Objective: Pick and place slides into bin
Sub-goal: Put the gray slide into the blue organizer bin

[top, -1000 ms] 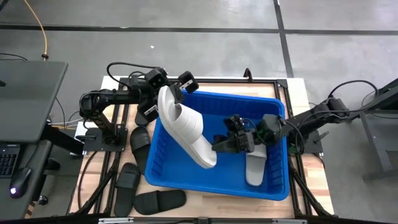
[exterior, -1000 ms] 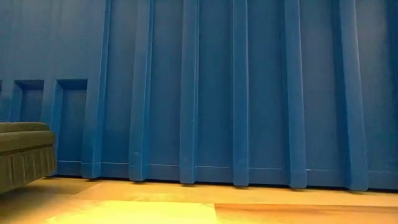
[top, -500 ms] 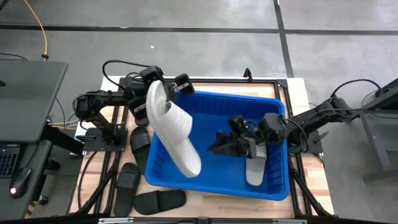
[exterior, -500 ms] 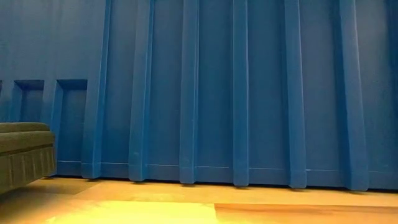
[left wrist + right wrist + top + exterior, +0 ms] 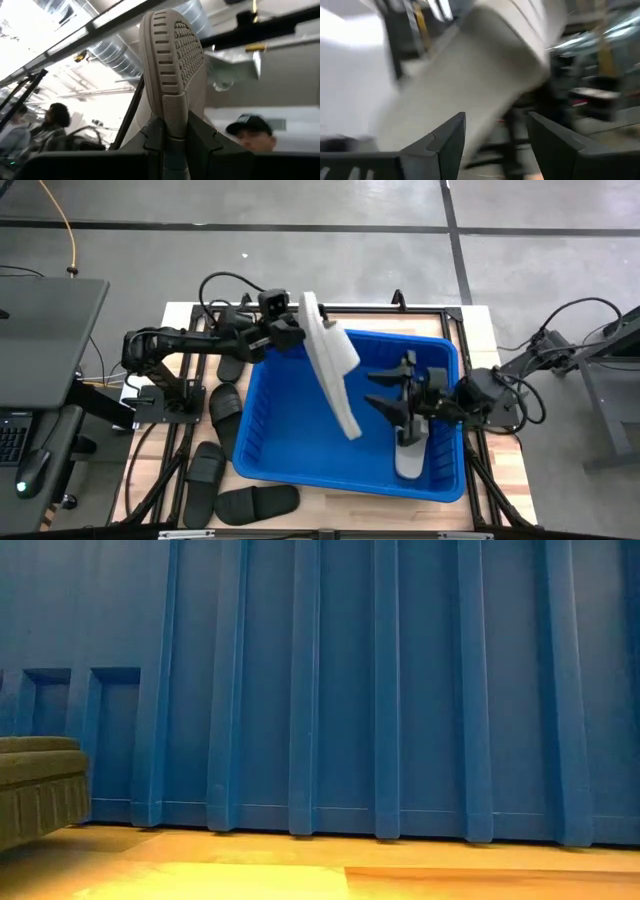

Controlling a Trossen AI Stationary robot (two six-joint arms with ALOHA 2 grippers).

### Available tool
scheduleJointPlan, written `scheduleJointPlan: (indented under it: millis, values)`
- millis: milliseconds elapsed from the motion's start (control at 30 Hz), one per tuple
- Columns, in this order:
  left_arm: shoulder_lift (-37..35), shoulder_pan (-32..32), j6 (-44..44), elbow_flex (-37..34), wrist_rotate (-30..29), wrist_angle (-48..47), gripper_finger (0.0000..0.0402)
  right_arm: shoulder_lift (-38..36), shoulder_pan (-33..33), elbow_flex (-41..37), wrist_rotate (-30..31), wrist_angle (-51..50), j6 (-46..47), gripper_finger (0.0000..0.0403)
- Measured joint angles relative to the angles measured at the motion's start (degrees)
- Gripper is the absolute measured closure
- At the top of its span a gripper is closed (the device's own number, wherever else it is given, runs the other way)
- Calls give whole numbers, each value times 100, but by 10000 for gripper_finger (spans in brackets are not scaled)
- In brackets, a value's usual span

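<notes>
The blue bin [image 5: 262,455] fills the table's middle; its ribbed wall [image 5: 380,690] fills the low view. Over the bin hangs a light grey slide [image 5: 332,365], turned on edge, with my left gripper [image 5: 298,330] shut on its far-left end. My right gripper [image 5: 392,392] stands open over the bin's right half, clear of that slide, which blurs ahead of its fingers [image 5: 470,75]. A second light grey slide [image 5: 410,452] lies on the bin's floor at the right. Black slides [image 5: 225,408] lie on the table left of the bin. My left gripper pinches one end of the grey slide's sole [image 5: 172,117] between its two fingers. The fingers come from the table's left, slanting upward, across the slide's length. The slide is lifted clear and stands on edge, its free end [image 5: 350,430] over the bin's middle.
More black slides [image 5: 205,470] [image 5: 256,502] lie at the table's near left; one [image 5: 30,790] shows at the low view's left. A dark desk [image 5: 40,330] stands left of the table. People show beyond the table in the left wrist view.
My left gripper has moved toward the table's right along the bin's far rim and rolled, turning the grey slide from strap-up to on edge and carrying it toward the bin's middle. My right gripper has drawn back toward the right edge and rolled, staying open.
</notes>
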Motion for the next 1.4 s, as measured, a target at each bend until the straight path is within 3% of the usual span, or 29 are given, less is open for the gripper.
scheduleJointPlan:
  millis: [167,233,400,867,1067,1267,1400]
  values:
    - [-3,-2,-134,-31,-194,-144,365,31,263,0,1774,147,-1637,203]
    - [-7,-28,-140,-24,-218,-444,370,28,207,0,2209,407,-2003,203]
    - [23,-130,-29,-24,-256,-881,370,26,-17,0,1796,1000,-2593,203]
    - [34,28,220,-24,-426,-1184,370,69,79,0,1270,979,-2167,203]
    - [32,39,227,-22,-353,-1284,370,70,194,0,1450,1147,-2230,203]
    - [27,-37,319,-22,-395,-1684,370,101,-11,0,1207,1456,-2384,203]
    - [29,-42,331,-21,-402,-1662,370,94,-19,0,1816,1466,-2065,228]
